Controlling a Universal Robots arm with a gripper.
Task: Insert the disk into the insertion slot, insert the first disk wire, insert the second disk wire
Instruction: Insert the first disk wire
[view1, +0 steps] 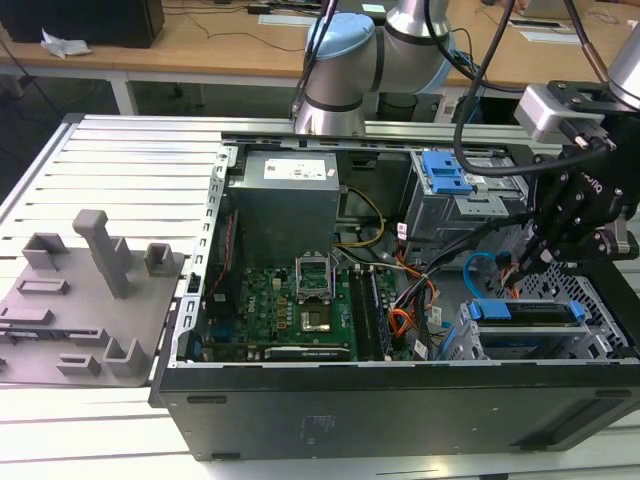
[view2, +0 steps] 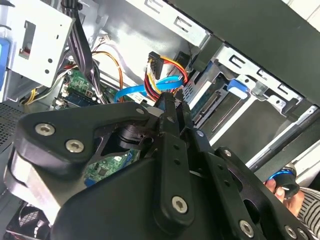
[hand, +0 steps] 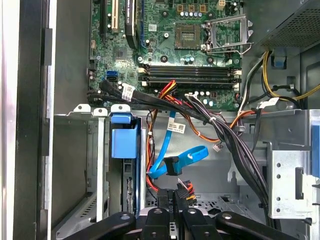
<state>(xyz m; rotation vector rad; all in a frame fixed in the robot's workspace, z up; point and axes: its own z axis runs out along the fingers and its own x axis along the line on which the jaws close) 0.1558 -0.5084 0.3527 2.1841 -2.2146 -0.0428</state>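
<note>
1. In the exterior view, the disk (view1: 527, 313) sits in the insertion slot (view1: 590, 335) at the lower right of the frame, inside the open computer case (view1: 400, 400) on the counter (view1: 120, 150); that step looks done. The disk stands on its thin edge, and its long axis runs across the frame, along the case's near wall, with its blue tab at the exterior view's left end. The gripper (view1: 522, 262) hangs just above the slot's far side; the second disk wire (view1: 476, 262) curves loose just to its left.

2. In the second wrist view, the gripper (view2: 171, 102) has its fingers pressed nearly together; the red, yellow and orange strands of the first disk wire (view2: 170, 70) arch just beyond its tip; the second disk wire (view2: 132, 93) lies beside them, untouched.

3. In the first wrist view, the gripper (hand: 173, 197) appears to pinch the dark plug of the first disk wire (hand: 185, 189), though I judge this rather than see it plainly. The disk (hand: 124, 142) shows edge-on in the insertion slot (hand: 100, 165), just beside the gripper. The second disk wire (hand: 187, 157) loops free with its dark plug unplugged, so both wires seem left to insert.
</note>
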